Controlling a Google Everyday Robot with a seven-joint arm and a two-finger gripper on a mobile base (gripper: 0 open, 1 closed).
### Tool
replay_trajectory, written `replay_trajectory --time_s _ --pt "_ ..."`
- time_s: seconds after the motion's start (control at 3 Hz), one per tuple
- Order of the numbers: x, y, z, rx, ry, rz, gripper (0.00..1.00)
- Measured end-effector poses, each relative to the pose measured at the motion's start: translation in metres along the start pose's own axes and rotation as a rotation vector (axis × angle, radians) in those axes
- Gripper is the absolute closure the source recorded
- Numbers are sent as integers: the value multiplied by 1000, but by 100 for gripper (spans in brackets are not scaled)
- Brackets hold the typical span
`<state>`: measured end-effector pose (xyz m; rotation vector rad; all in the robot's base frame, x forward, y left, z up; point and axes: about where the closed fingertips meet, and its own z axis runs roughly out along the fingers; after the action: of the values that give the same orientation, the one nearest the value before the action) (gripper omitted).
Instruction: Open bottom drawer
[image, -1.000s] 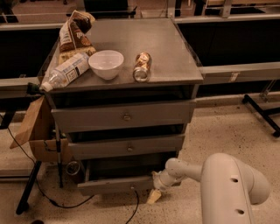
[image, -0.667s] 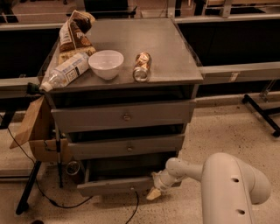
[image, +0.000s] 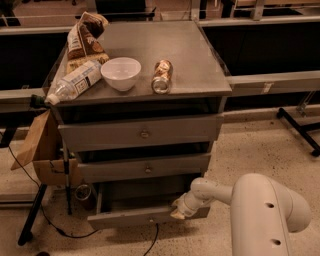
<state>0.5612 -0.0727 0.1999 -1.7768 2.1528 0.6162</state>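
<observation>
The grey cabinet (image: 200, 60) has three drawers. The bottom drawer (image: 135, 216) is the slim lowest one; it stands partly pulled out, and its shallow tray shows behind the front panel. My gripper (image: 177, 210) is at the right part of that front panel, touching its upper edge. The white arm (image: 265, 210) reaches in from the lower right. The middle drawer (image: 145, 168) and the top drawer (image: 142, 134) sit above it, pushed in.
On the cabinet top lie a white bowl (image: 121, 73), a can on its side (image: 162, 76), a plastic bottle (image: 74, 82) and a snack bag (image: 84, 37). A cardboard box (image: 42, 150) hangs at the left. A cable (image: 150, 240) runs on the floor.
The bottom drawer's front and my gripper have come slightly toward the camera; nothing on the cabinet top has moved.
</observation>
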Motion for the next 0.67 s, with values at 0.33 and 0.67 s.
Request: replay_trajectory --time_s 0.33,0.67 --pt "-2 -3 -2 0 0 0 100" --pt "2 3 -2 1 3 0 100"
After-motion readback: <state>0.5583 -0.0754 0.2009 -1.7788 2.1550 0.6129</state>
